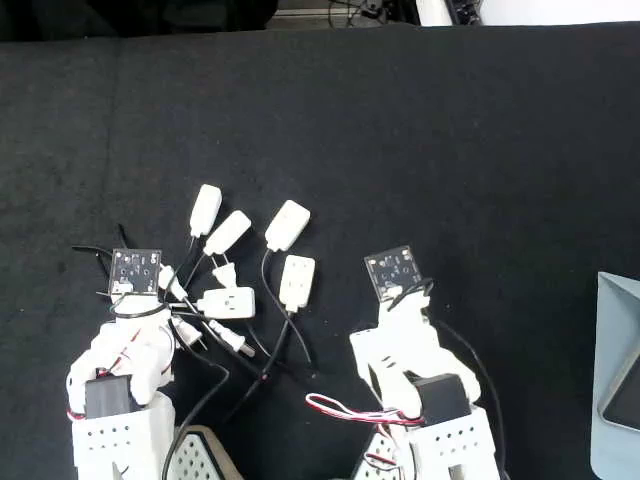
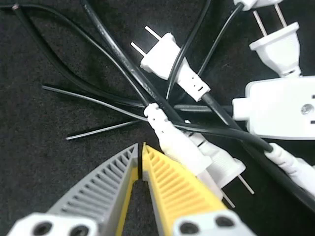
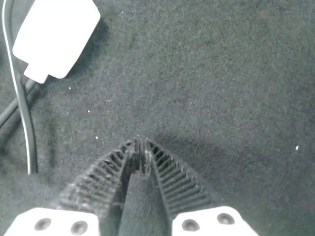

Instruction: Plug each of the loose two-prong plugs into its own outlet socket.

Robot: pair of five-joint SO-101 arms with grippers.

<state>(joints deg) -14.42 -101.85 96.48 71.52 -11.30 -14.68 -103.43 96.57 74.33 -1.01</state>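
Black cloth table [image 1: 450, 150] in high view, outlet sockets [image 1: 288, 225] and loose plugs [image 1: 222, 272] bunched at 8 o'clock. Left wrist view: left gripper [image 2: 141, 147] fingers pressed together beside the tangle; part them first, then take the two-prong plug [image 2: 167, 54] by its body, prongs free. Right wrist view: right gripper [image 3: 140, 150] fingers also together over bare cloth, socket block [image 3: 56, 37] nearby, best pinned steady.
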